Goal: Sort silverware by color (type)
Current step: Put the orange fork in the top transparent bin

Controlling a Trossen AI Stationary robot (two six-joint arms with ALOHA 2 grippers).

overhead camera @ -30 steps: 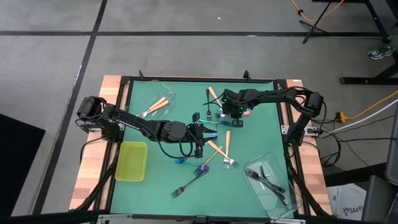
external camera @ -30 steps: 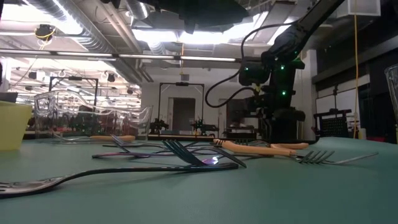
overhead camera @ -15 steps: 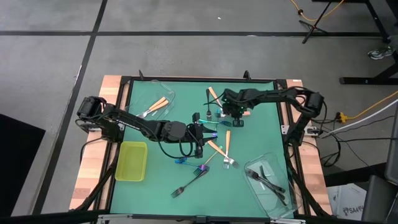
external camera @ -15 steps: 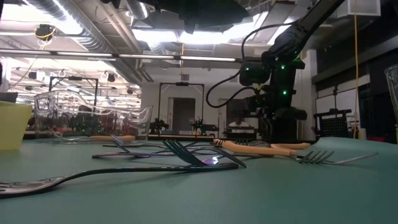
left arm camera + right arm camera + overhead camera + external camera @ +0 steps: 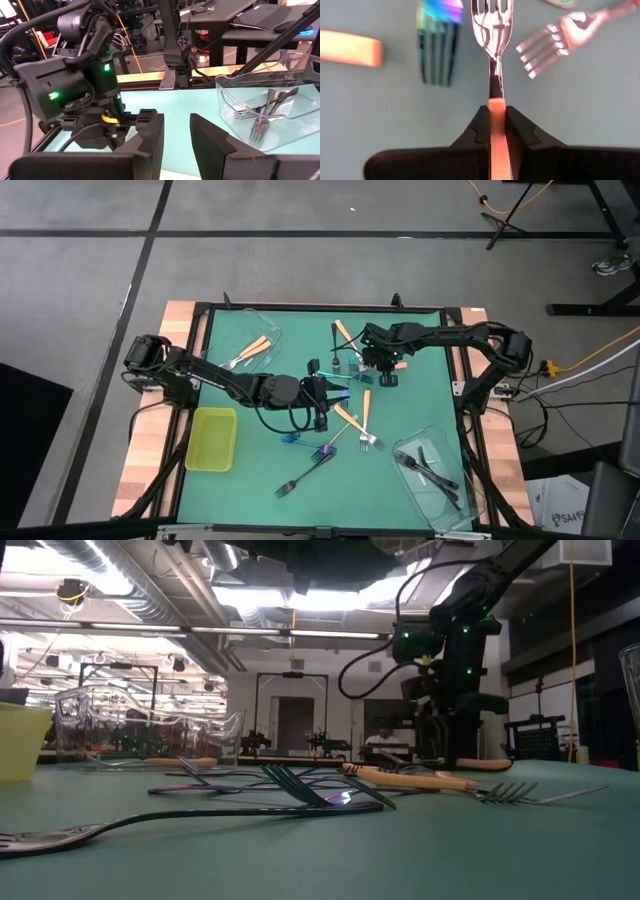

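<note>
Where lower before, right tool (image 5: 496, 122) raised.

Both arms are matte black, jointed and boxy, trailing looped black cables; the right arm (image 5: 445, 650) at upper right of the low view glows with small green lights, its flat dark fingers (image 5: 520, 132) angular.

Forks (image 5: 345, 418) scattered mid-table, tub (image 5: 245, 340) far left, tub (image 5: 435, 470) near right, tray (image 5: 212, 438) near left
</note>
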